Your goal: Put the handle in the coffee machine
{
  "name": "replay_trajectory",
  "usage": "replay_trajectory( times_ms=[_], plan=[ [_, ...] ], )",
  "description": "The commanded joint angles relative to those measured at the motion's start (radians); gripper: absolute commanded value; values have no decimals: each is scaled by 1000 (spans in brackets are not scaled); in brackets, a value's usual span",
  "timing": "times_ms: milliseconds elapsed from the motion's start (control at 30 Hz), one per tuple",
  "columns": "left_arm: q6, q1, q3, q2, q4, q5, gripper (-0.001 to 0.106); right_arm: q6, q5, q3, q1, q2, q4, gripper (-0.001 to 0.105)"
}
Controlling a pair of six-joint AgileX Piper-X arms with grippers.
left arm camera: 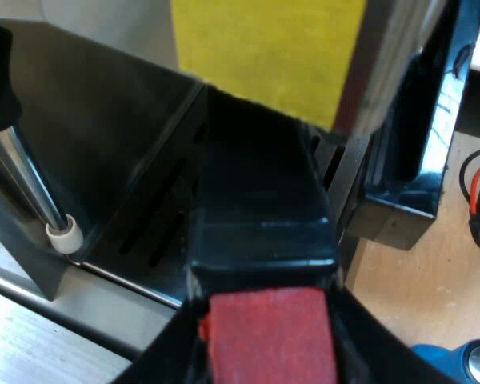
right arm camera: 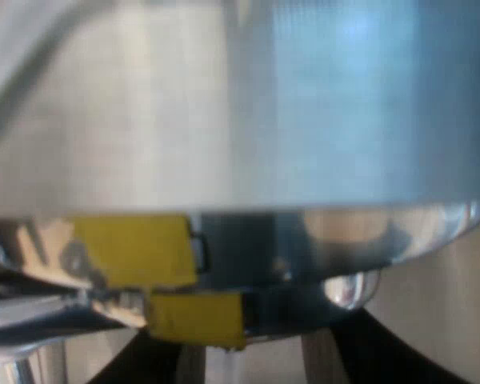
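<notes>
Our left gripper (left arm camera: 268, 340) is clamped on the holder's dark handle (left arm camera: 260, 216). The black fingers (left arm camera: 164, 360) press in on either side of the red end (left arm camera: 272, 336), so the jaws stand only as wide as that end. From between the jaws the handle runs straight ahead into the front of the espresso machine (left arm camera: 104, 120). Its far end goes under a metal part that carries a yellow patch (left arm camera: 268, 48). The holder's metal head is hidden there, and we cannot tell whether it is seated. Below the handle, ahead of the jaws, lies the slotted drip tray (left arm camera: 156, 228). Off to one side of the jaws a steel steam wand (left arm camera: 32, 184) with a white tip hangs over the tray's edge. On the other side, close beside the jaws, a blue tamper (left arm camera: 464, 364) sits on the wooden table (left arm camera: 408, 280).

Our right gripper (right arm camera: 252, 352) is close up against the machine's brushed metal body (right arm camera: 224, 120). Its two black fingers (right arm camera: 140, 364) stand well apart, with only background between them. Just ahead of the jaws, two yellow tape pieces (right arm camera: 132, 250) are stuck along the shiny lower rim.
</notes>
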Motion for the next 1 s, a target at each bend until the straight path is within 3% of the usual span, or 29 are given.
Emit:
replay_trajectory(
  times_ms=[33, 233, 300, 333, 400, 433, 500, 567, 867, 1000],
  plan=[
    [13, -1, -18, -16, -5, 139, 1, -15, -9, -12, -3, -16, -60, 31],
    [13, -1, -18, -16, -5, 137, 1, -15, -6, -12, -3, -18, -60, 31],
    [13, -1, -18, -16, -5, 129, 6, -15, -6, -12, -3, -22, -60, 31],
    [13, -1, -18, -16, -5, 116, 11, -15, -6, -12, -3, -24, -60, 31],
    [13, -1, -18, -16, 0, 99, 30, -15, -6, -12, -3, -34, -60, 31],
    [13, -1, -18, -16, 0, 99, 33, -15, -6, -12, -3, -34, -60, 31],
    [13, -1, -18, -16, 4, 76, 54, -15, -6, -12, -3, -41, -60, 31],
    [13, -1, -18, -16, 3, 69, 60, -15, -6, -12, -3, -41, -60, 31],
    [13, -1, -18, -16, 38, -11, 60, -15, -6, -12, -3, -48, -60, 31],
    [13, -1, -18, -16, 38, -15, 60, -15, -6, -12, -3, -53, -60, 31]
  ],
)
